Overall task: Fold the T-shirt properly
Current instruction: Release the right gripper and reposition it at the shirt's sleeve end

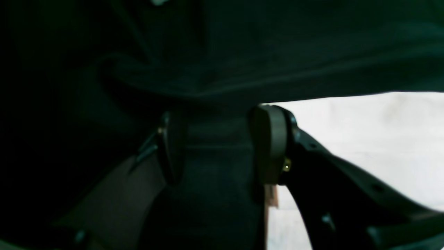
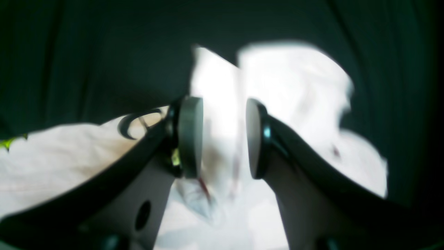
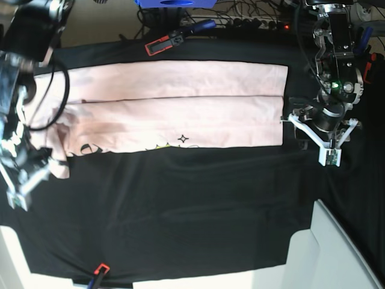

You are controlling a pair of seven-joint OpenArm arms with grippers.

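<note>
The pale pink T-shirt (image 3: pixel 180 102) lies as a long band, folded lengthwise, across the black table cloth (image 3: pixel 180 205). Black lettering (image 3: pixel 90 147) peeks out along its near edge. My left gripper (image 3: pixel 293 117) stands at the shirt's right end. In the left wrist view this gripper (image 1: pixel 222 146) is open, with only dark cloth in the gap and pale shirt fabric (image 1: pixel 381 139) beside it. My right gripper (image 3: pixel 51 158) is at the shirt's left end. Seen from its wrist, the right gripper (image 2: pixel 223 139) has its pads apart, and a raised fold of the shirt (image 2: pixel 295 86) stands between them.
Red-handled clamps pin the table cloth at the far edge (image 3: pixel 162 43) and the near edge (image 3: pixel 99 271). A blue box (image 3: pixel 174 3) and cables lie behind the table. A white surface (image 3: pixel 343 253) fills the near right corner.
</note>
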